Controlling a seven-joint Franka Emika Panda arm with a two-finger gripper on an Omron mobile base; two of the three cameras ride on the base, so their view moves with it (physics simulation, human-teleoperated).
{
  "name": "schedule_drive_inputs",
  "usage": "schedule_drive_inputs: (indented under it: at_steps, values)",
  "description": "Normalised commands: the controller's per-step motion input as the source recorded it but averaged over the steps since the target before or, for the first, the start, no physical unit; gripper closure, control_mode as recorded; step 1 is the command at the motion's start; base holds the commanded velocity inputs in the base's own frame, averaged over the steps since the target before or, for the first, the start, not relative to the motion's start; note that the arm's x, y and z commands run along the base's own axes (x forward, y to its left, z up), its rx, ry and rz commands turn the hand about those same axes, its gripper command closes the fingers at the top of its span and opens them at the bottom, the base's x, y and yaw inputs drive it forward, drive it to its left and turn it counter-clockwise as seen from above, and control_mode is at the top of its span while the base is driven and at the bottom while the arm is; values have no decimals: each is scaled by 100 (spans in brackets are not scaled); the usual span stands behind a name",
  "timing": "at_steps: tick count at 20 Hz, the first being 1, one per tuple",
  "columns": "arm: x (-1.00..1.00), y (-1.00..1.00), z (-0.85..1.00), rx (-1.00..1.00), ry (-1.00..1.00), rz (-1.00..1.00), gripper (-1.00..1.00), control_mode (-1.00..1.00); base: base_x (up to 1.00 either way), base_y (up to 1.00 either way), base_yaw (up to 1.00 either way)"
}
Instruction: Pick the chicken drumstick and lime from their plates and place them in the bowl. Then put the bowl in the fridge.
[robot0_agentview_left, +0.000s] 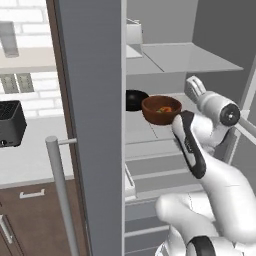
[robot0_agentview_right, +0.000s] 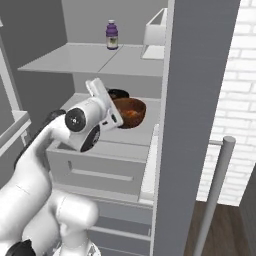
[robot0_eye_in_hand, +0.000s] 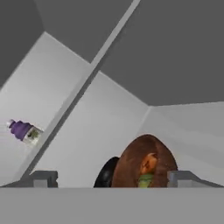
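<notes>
One reddish-brown wooden bowl (robot0_agentview_left: 161, 110) stands on a pale shelf (robot0_agentview_left: 150, 131) inside the open grey fridge (robot0_agentview_left: 92, 125), and just behind it, toward the back wall, sits one black bowl (robot0_agentview_left: 134, 99), the two touching or nearly so. In the wooden bowl lie one chicken drumstick (robot0_eye_in_hand: 149, 164), orange-brown, and one green lime (robot0_eye_in_hand: 145, 179) beside it; in the left base view they read only as an orange and green patch. The hand (robot0_eye_in_hand: 111, 178) is drawn a little way back from the bowl with its two fingertips (robot0_eye_in_hand: 43, 178) spread wide on either side of it, gripping nothing. On the shelf above stands one small purple bottle (robot0_agentview_right: 112, 34) with a pale label, and near it one white box-like container (robot0_agentview_right: 156, 34) against the fridge's side wall. One long metal bar handle (robot0_agentview_left: 61, 192) runs down each fridge door. Below the bowl's shelf are a drawer front (robot0_agentview_right: 97, 170) and further pale shelves. To the left of the fridge, a light worktop (robot0_agentview_left: 30, 160) over brown cabinets carries one black toaster-like appliance (robot0_agentview_left: 11, 122), with a white brick wall (robot0_agentview_left: 35, 80) behind it.
</notes>
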Motion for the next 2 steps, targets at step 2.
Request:
schedule_drive_inputs:
  at_steps: [2]
  values:
    - [-100, 23, 86, -2, 35, 8, -100, -100, 0, 0, 0]
